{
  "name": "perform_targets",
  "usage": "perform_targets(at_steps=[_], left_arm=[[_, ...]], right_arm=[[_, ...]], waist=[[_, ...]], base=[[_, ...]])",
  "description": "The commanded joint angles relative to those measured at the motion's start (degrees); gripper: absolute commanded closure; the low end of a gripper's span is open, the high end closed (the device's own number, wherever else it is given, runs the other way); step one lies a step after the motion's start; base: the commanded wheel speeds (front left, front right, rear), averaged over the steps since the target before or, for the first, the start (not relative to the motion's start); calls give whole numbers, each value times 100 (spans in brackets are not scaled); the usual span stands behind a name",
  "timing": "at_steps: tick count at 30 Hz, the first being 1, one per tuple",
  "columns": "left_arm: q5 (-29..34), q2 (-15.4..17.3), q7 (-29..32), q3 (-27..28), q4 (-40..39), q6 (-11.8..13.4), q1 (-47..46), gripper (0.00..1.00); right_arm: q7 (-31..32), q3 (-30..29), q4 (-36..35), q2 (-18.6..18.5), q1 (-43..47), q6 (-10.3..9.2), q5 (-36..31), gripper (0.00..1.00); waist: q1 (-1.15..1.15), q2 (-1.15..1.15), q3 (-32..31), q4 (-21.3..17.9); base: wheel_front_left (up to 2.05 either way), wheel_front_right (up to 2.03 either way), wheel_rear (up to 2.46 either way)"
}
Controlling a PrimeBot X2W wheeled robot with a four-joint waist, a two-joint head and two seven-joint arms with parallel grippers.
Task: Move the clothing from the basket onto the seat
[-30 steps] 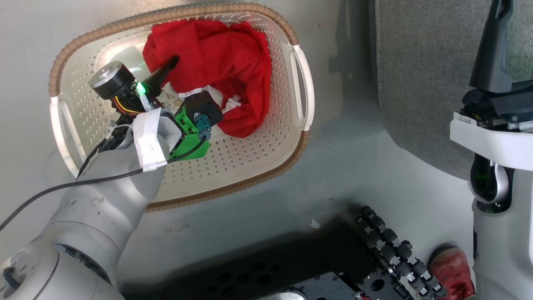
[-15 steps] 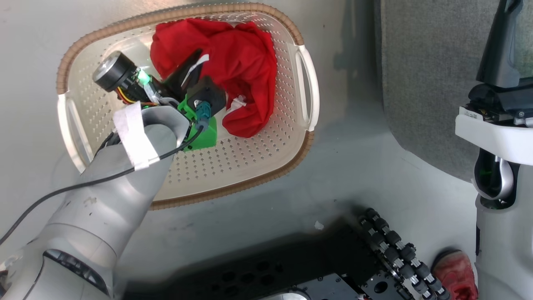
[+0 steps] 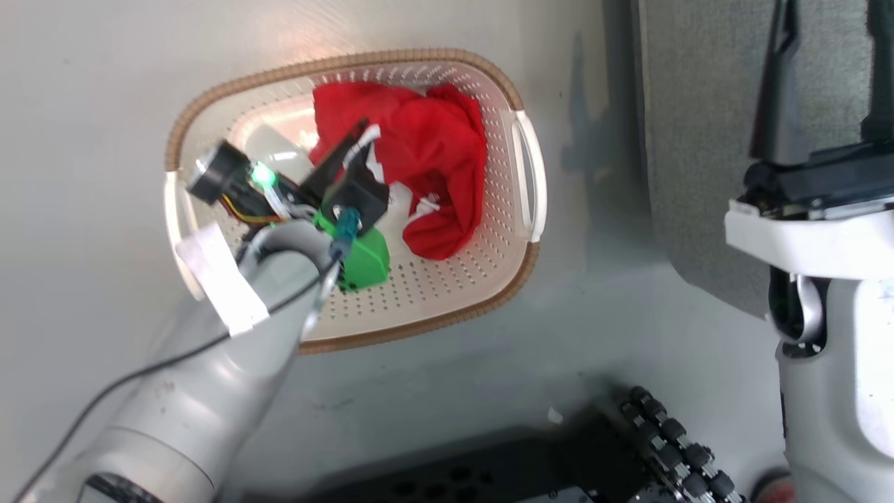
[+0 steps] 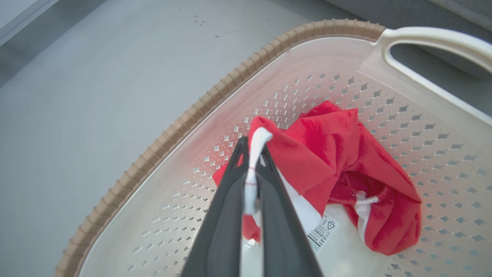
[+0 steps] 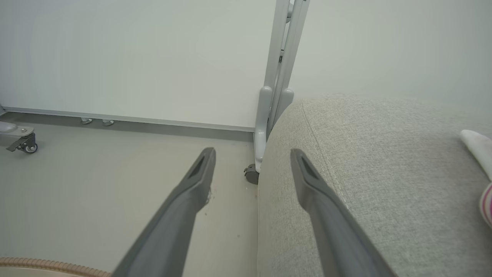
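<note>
Pinching the white trim of the clothing [image 4: 338, 154], our left claw [image 4: 251, 150] is pressed together inside the basket [image 4: 184, 123], where the red heap lies. Well apart from the basket, our right claw [image 5: 251, 157] hangs spread at the seat [image 5: 384, 161] edge.

Left forearm [image 3: 209, 391], lower left of the head view: glossy pale grey shell, white tape band [image 3: 220, 279], thin black cable [image 3: 157, 358], green plastic bracket [image 3: 363, 258], black cylindrical motor [image 3: 216, 175] with lit green lamp [image 3: 263, 176]. Right arm [image 3: 831, 391], right edge: white-grey shell under a black wrist block [image 3: 817, 181]. Right gripper [image 5: 252, 154]: two long dark grey tapered fingers [image 5: 184, 204].
</note>
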Motion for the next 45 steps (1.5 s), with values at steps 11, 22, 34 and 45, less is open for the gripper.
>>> perform_targets(at_steps=[11,22,34,45], left_arm=[[-340,-226,-4,494,-1133,-143,1714,100],[-322,-362,-5,1148,-2246,-123,3139,100],[-52,-446,-4,1603,-3202,-283,3559,100],[76,-543,-3,1721,-3910,-433,3389,100]], right_arm=[[-17,182,681,-93,984,-2,-39,0],[-17,370,1094,-57,2135,-2,156,0],[-17,603,1159,-30,2799,-2,269,0],[-17,904,1088,4,2943,-2,345,0]], waist=[[0,0,-2610,699],[0,0,-4486,721],[0,0,-5373,616],[0,0,-5581,572]], base=[[0,0,0],[0,0,0],[0,0,0],[0,0,0]])
